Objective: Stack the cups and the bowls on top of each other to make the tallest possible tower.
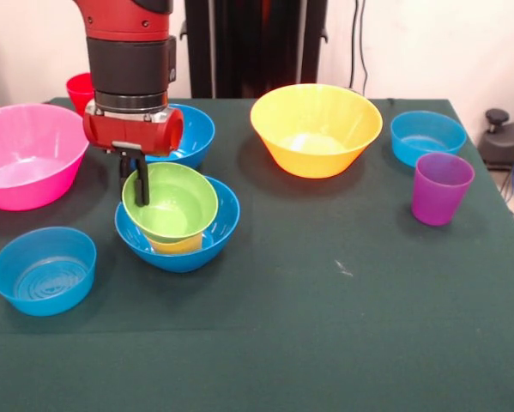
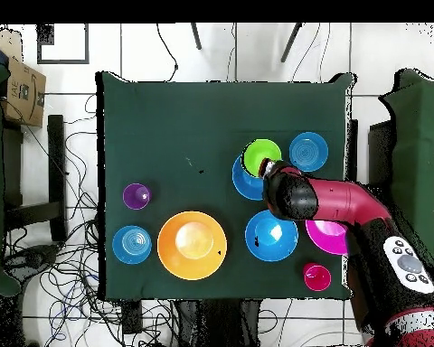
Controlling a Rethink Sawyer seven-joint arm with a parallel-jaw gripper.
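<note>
The end effector (image 1: 141, 182) is reaching down onto the left rim of the lime green bowl (image 1: 172, 200), with one dark finger inside the rim and one outside, so it is gripping the rim. This green bowl is sitting on a yellow cup (image 1: 176, 245), which is standing inside a deep blue bowl (image 1: 192, 249) near the middle left of the green bench (image 1: 342, 326). The purple cup (image 1: 441, 187) is standing alone at the right, and the large pink bowl (image 1: 25, 154) is lying at the far left.
</note>
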